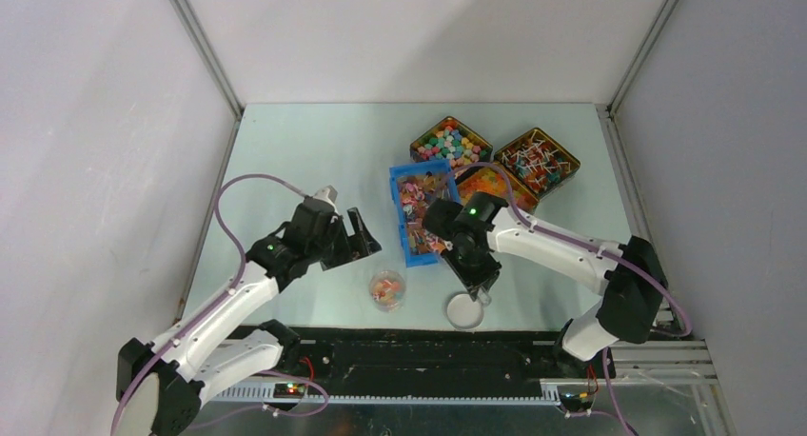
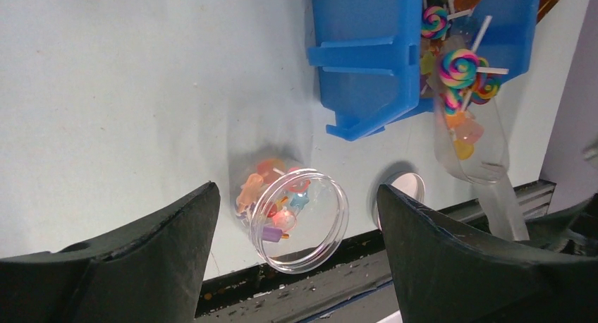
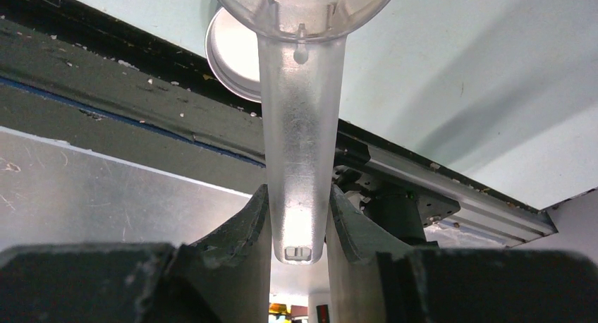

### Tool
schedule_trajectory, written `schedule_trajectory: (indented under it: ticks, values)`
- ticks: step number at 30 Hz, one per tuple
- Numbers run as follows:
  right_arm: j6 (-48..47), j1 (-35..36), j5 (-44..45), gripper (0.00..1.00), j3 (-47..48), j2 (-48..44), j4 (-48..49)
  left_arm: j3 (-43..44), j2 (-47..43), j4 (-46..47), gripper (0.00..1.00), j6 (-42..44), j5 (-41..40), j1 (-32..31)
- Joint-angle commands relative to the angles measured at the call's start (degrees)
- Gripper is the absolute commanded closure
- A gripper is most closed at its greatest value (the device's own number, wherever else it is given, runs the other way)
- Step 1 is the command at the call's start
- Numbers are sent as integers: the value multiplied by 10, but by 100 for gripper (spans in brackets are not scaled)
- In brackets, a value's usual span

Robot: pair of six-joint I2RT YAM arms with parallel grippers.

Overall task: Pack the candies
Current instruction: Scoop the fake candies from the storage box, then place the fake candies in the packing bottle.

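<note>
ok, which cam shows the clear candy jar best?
Left wrist: the clear jar is large and close, with the candies inside visible. Top external shows it small, from above; right wrist doesn't show it.

Bin (image 1: 422, 212) sits mid worktop (image 1: 305, 150), long side running near to far. Behind it to the right, two square tins side by side: tin of small sweets (image 1: 451, 142), then lollipop tin (image 1: 536, 163) further right. In front of the bin, by the near edge: jar (image 1: 387, 289) with candies (image 2: 278, 196) in it. Lid (image 1: 463, 310) lies right of the jar, apart. Left gripper (image 1: 362, 236) is just left of the jar, not touching. Scoop (image 2: 471, 147) has its handle between the fingers of the right gripper (image 1: 479, 288), its bowl at the bin's near end with lollipops (image 2: 458, 65) in it.
</note>
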Motion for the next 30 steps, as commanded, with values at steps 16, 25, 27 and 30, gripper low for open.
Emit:
schedule_trajectory:
  ticks: [16,25,27,30]
  values:
    - [39,79,23,100,3,-81,-51,-15,-9,19,12,-38,7,4]
    - [39,116,23,100,3,-84,-52,-17,-10,17,12,-53,-7,4]
    - [35,124,23,100,3,-85,-51,-17,-11,12,12,-57,-15,4]
    - [31,136,20,100,3,-85,-50,-12,-13,-6,12,-53,-27,7]
